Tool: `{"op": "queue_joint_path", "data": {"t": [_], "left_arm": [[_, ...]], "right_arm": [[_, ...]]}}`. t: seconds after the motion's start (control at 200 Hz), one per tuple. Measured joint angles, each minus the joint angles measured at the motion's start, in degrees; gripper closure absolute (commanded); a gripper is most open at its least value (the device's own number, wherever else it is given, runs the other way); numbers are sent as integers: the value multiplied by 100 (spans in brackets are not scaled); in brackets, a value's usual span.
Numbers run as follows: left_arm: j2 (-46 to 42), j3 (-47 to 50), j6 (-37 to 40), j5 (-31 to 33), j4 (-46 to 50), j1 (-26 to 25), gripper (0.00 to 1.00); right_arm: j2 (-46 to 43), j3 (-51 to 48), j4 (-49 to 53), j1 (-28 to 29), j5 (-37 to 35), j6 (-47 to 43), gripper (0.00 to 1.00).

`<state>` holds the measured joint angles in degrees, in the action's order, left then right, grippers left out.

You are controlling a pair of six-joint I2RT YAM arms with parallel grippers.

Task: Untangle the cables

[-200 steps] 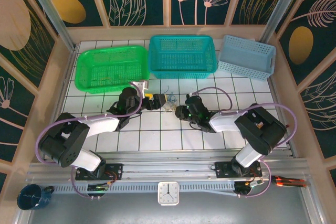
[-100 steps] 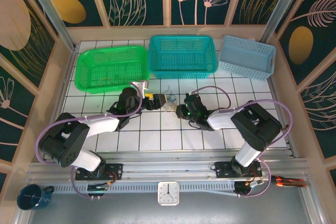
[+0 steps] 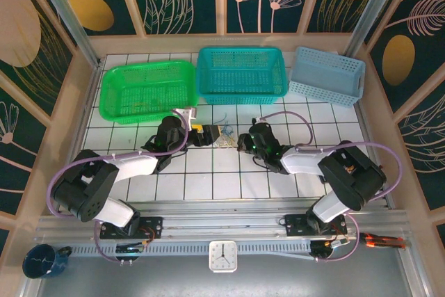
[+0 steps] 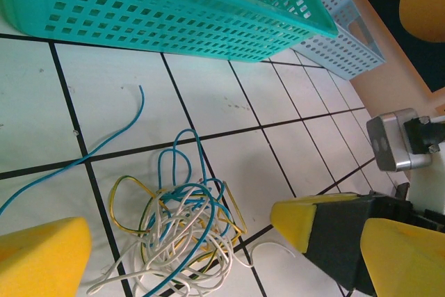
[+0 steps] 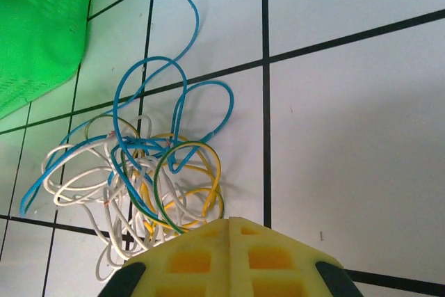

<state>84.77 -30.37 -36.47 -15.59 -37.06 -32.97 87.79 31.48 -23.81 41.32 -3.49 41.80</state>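
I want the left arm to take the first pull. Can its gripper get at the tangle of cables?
Probably yes. The left gripper is open, and the tangle of cables lies on the table just ahead of it. The shut right gripper, at the tangle's far side, could crowd it.

No readable text, label, brand or sign anywhere. Closest to it: the dial of the small white square analogue clock (image 3: 222,256) at the bottom middle of the overhead view, with dark hands visible but hour marks too small to read as numbers.
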Motion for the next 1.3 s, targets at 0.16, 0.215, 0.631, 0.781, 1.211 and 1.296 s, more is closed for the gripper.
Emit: {"op": "queue_joint_path", "data": {"t": [0.16,0.215,0.631,0.781,1.211,1.296], "left_arm": [[0,0,0,0,0,0,1],[0,0,0,0,0,0,1],[-2,15,0,0,0,0,1],[-2,15,4,0,0,0,1],[9,-376,474,297,710,-323,1],[133,-817,695,597,1143,-555,1]], "right_arm": [[153,66,63,-31,50,-111,70],[275,118,66,-31,68,-109,70],[824,262,-50,-42,385,-57,100],[798,262,-81,-42,466,-92,100],[-758,142,142,-63,282,-94,100],[-931,20,271,-76,186,-92,90]]}}
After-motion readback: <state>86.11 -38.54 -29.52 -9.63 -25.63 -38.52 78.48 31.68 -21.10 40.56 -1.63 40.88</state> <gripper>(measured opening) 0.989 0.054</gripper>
